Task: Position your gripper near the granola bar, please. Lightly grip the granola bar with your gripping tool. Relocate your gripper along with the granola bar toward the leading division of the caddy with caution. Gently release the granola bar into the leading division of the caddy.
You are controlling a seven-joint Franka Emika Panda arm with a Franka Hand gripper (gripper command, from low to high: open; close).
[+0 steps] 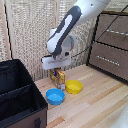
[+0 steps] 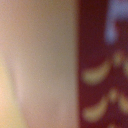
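**Operator:** Where is the granola bar?

**Desk observer:** You have the granola bar [image 1: 60,77] just below the middle of the exterior frame, standing upright, its lower end at or just above the wooden desk [image 1: 95,105]; whether it touches, you cannot tell. The claw [image 1: 57,69] sits directly on top of it, under the white boxy head of the arm.

**Operator:** Is the claw closed on it?

**Desk observer:** The dark fingers [image 1: 54,71] appear to straddle the packet's top, but the frame is too coarse to show how wide they stand or whether they press it. The wrist view is a close blur: dark red print with pale yellow marks [image 2: 102,70] beside a tan surface, no fingers distinguishable.

**Operator:** What surrounds it?

**Desk observer:** The yellow bowl [image 1: 74,87] lies just beside the packet, to its lower right. The blue bowl [image 1: 55,96] lies below it, near but apart. The black caddy [image 1: 20,100] fills the lower left of the frame, well apart from the bar, its compartment with the small black tab [image 1: 37,121] at the bottom edge. The brown wooden cabinet [image 1: 112,47] stands at the upper right, and a pale woven screen [image 1: 25,30] runs behind the arm.
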